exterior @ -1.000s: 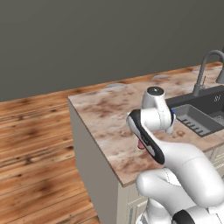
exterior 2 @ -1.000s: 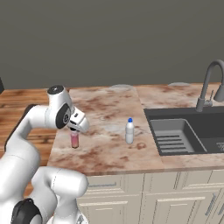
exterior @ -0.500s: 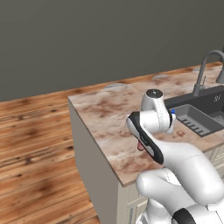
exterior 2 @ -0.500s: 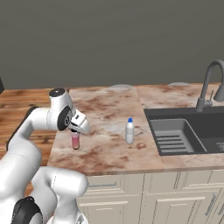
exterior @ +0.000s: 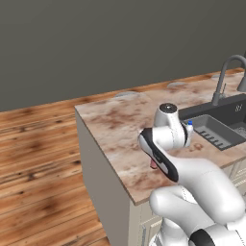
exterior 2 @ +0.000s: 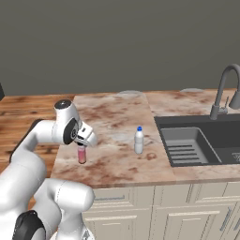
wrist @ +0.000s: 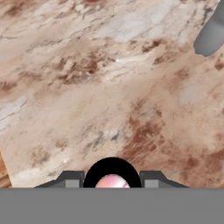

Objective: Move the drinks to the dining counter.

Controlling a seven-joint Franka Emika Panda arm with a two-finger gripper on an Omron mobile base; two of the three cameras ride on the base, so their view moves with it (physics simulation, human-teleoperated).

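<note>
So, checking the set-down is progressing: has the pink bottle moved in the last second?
Yes: the pink bottle has sunk slightly toward the dining counter, judged against the blue-capped bottle in the right base view.

Plain dark grey wall (exterior: pixel 96 43) seen behind scene, no windows. Floor (exterior: pixel 38 168) laid in warm brown wood planks, grain streaked. Pale panelled cabinet fronts (exterior 2: pixel 154 213) set under beige-brown marbled counter (exterior 2: pixel 117 117). Dark sink basin (exterior 2: pixel 201 140) sunk into top, grey curved faucet (exterior 2: pixel 222 89) mounted behind it. Lighting even, soft shadows cast.
</note>
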